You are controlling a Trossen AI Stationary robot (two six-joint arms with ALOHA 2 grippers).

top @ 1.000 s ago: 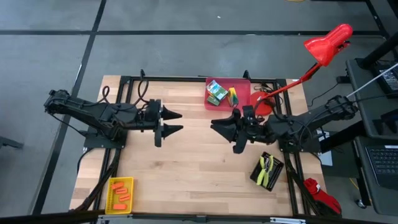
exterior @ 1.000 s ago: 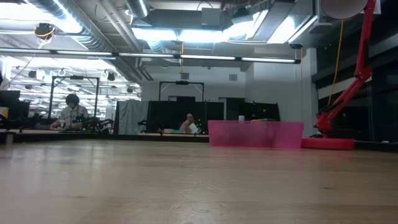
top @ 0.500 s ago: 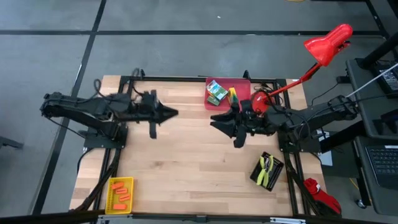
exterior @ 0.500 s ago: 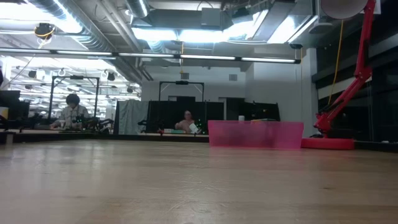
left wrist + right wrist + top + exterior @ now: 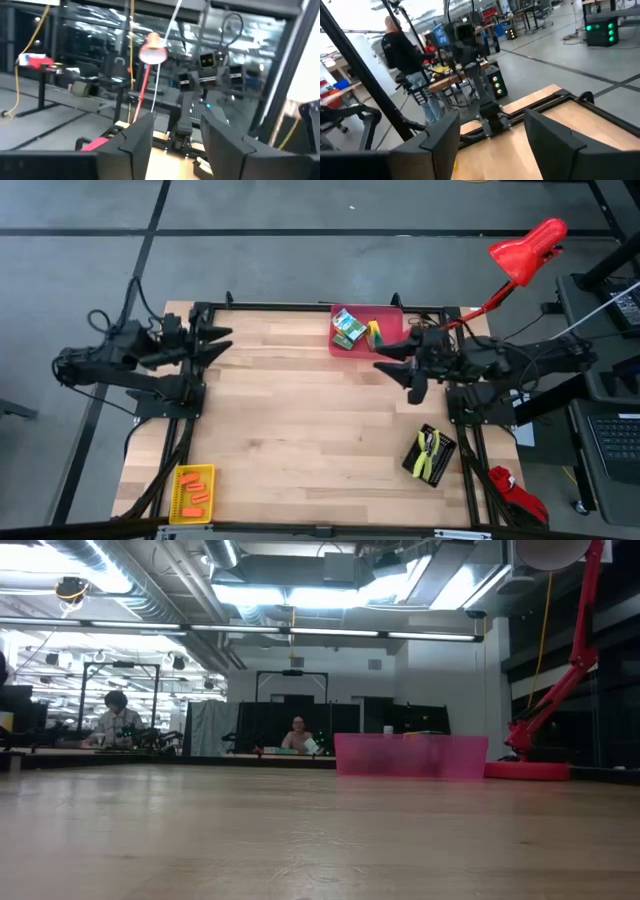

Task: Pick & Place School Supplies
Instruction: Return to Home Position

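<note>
Table (image 5: 300,420): pale wood planks, smooth, soft sheen. Red bin (image 5: 410,755): translucent plastic, frosted. Crayon boxes (image 5: 348,328): printed card. Lamp (image 5: 527,248): glossy red shell. Left arm (image 5: 130,355), right arm (image 5: 500,362): dark matt casings.

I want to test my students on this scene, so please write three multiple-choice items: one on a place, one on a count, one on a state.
1. Where do the orange sticks lie? A) red bin B) yellow bin C) black bin
2. How many bins stand on the table? A) two B) three C) five
3. How are the right gripper's fingers? A) open, empty B) shut on a stick C) shut, empty
Answers: 1 B, the sticks lie inside the yellow bin; 2 B, one red, one yellow, one black; 3 A, its wrist view shows a gap holding nothing.
</note>
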